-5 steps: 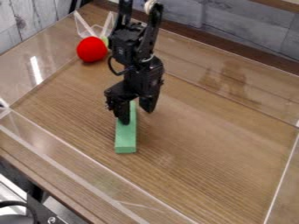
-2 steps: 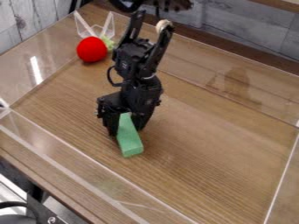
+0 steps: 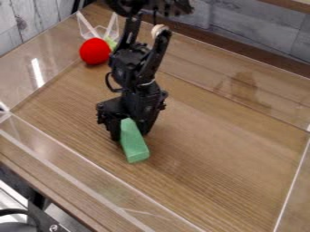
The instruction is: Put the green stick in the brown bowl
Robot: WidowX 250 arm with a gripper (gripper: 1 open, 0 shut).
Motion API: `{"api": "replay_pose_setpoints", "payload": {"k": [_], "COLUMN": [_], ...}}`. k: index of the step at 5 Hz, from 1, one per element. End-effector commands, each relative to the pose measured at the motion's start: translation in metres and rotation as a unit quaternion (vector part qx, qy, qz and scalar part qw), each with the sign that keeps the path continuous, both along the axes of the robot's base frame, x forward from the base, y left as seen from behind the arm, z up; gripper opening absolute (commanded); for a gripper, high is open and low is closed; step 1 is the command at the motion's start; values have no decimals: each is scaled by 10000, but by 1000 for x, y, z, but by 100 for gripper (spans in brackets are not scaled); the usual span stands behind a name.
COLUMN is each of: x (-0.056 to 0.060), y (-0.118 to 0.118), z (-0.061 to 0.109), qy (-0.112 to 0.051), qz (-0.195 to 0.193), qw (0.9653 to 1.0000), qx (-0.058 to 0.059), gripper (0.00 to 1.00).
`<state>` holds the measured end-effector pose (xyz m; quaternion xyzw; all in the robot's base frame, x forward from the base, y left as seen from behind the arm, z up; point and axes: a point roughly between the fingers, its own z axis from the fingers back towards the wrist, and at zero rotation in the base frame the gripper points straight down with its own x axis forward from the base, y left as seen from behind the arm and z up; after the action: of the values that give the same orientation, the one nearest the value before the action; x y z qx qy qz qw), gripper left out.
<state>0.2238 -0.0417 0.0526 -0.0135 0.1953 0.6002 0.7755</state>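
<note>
The green stick (image 3: 134,142) lies flat on the wooden table, its long axis running from the middle toward the front. My black gripper (image 3: 127,120) is lowered over the stick's far end. Its fingers (image 3: 107,115) are spread apart, one on each side of that end, and the gripper is open. The part of the stick under the gripper is hidden. The brown bowl is out of view.
A red ball with pale leaves (image 3: 93,51) sits at the back left. A clear plastic wall (image 3: 36,68) rings the wooden table (image 3: 230,145), with a low clear edge along the front.
The gripper has come down from above the stick to table level around its far end. The stick has turned, so its near end now points more to the right.
</note>
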Motion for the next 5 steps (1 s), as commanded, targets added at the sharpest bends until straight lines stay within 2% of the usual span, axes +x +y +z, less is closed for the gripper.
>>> {"api": "replay_pose_setpoints", "payload": {"k": [1, 3, 4, 5], "x": [1, 9, 12, 12], "y": [3, 20, 22, 22], "z": [-6, -15, -29, -14], "qy": [-39, 57, 72, 105], "qz": [119, 250, 151, 227], "qw": [9999, 9996, 9998, 9996], "qx": [-25, -104, -114, -158], "gripper": [0, 0, 0, 0]}}
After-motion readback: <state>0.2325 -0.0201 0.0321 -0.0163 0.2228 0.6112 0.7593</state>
